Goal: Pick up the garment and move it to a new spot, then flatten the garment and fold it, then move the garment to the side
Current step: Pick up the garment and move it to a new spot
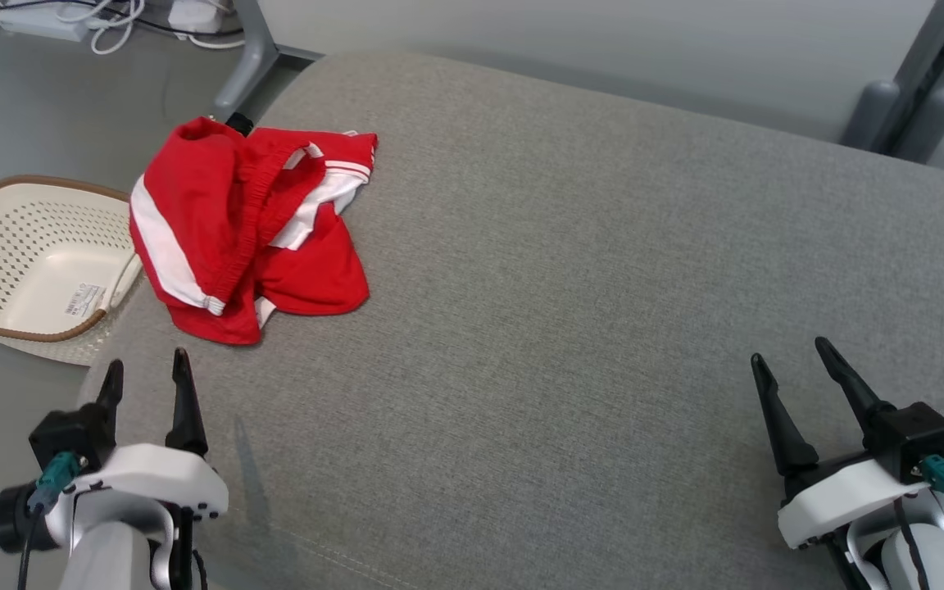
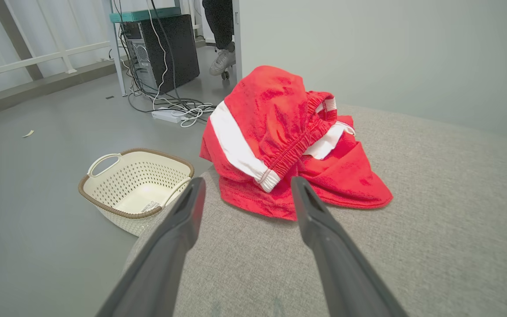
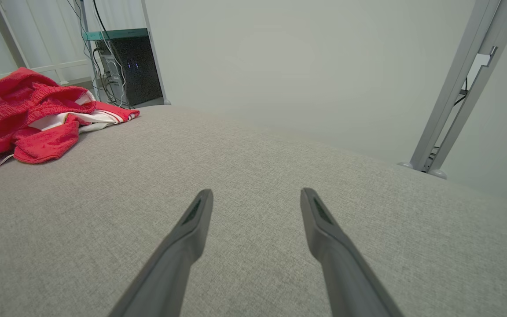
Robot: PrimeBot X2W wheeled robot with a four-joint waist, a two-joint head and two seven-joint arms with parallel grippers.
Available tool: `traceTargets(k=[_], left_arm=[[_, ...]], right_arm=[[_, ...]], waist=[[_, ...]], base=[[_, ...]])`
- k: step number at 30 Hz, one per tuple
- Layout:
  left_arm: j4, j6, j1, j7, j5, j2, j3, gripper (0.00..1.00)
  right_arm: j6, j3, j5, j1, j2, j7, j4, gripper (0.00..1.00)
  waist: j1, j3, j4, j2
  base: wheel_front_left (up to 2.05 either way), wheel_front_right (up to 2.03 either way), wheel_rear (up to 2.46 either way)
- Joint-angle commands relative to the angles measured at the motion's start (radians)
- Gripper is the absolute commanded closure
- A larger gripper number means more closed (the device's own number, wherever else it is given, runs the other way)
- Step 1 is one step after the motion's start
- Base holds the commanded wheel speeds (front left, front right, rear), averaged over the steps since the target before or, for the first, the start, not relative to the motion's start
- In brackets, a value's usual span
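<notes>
Red sports shorts (image 1: 242, 238) with white side stripes and an elastic waistband lie in a crumpled heap on the far left part of the grey fabric cushion (image 1: 570, 328), reaching its left edge. One leg is bunched over the other and the waistband is twisted on top.

Judging by this, none of the task is done. The shorts have yet to be lifted and carried to a new spot, and the spreading flat, the folding and the move to the side all remain.

The left gripper (image 1: 147, 360) hovers at the cushion's near left corner with its two dark fingers spread apart. It holds nothing, points at the heap and is near it but not touching. The right gripper (image 1: 789, 351) sits over the near right part of the cushion, well apart from the shorts, fingers likewise spread and empty.

On the floor just beside the cushion's left edge stands a cream perforated plastic basket (image 1: 21, 246) with a brown rim. It holds no clothing; only a printed label is stuck to its bottom.
</notes>
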Motion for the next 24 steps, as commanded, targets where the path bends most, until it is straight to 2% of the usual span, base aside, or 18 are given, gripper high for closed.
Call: traceTargets(k=[1, 6, 12, 17, 21, 24], left_arm=[[0.014, -0.007, -0.046, -0.002, -0.006, 0.002, 0.010, 0.00], [0.156, -0.037, -0.223, -0.002, -0.006, 0.039, 0.023, 0.00], [0.334, -0.037, -0.430, 0.016, 0.012, 0.118, 0.014, 0.00], [0.475, -0.009, -0.588, 0.101, 0.024, 0.184, 0.007, 0.00], [0.580, 0.030, -0.679, 0.220, 0.036, 0.230, -0.002, 0.00], [0.643, 0.059, -0.728, 0.303, 0.024, 0.242, 0.007, 0.00]], right_arm=[[0.000, 0.000, -0.001, -0.022, -0.016, -0.005, -0.006, 0.00], [0.000, 0.011, 0.010, -0.051, -0.044, -0.005, -0.001, 0.00], [0.000, 0.024, 0.017, -0.080, -0.059, -0.005, 0.004, 0.00], [0.000, 0.025, 0.019, -0.102, -0.063, -0.005, 0.010, 0.00], [0.000, 0.021, 0.021, -0.111, -0.065, -0.002, 0.017, 0.00], [0.000, 0.019, 0.026, -0.114, -0.066, -0.001, 0.023, 0.00]], waist=[[0.0000, 0.056, -0.046, 0.0000], [0.0000, 0.131, -0.094, 0.0000], [0.0000, 0.194, -0.138, 0.0000], [0.0000, 0.241, -0.172, 0.0000], [0.0000, 0.269, -0.193, 0.0000], [0.0000, 0.284, -0.206, 0.0000]], base=[[0.00, 0.00, 0.00], [0.00, 0.00, 0.00], [0.00, 0.00, 0.00], [0.00, 0.00, 0.00], [0.00, 0.00, 0.00], [0.00, 0.00, 0.00]])
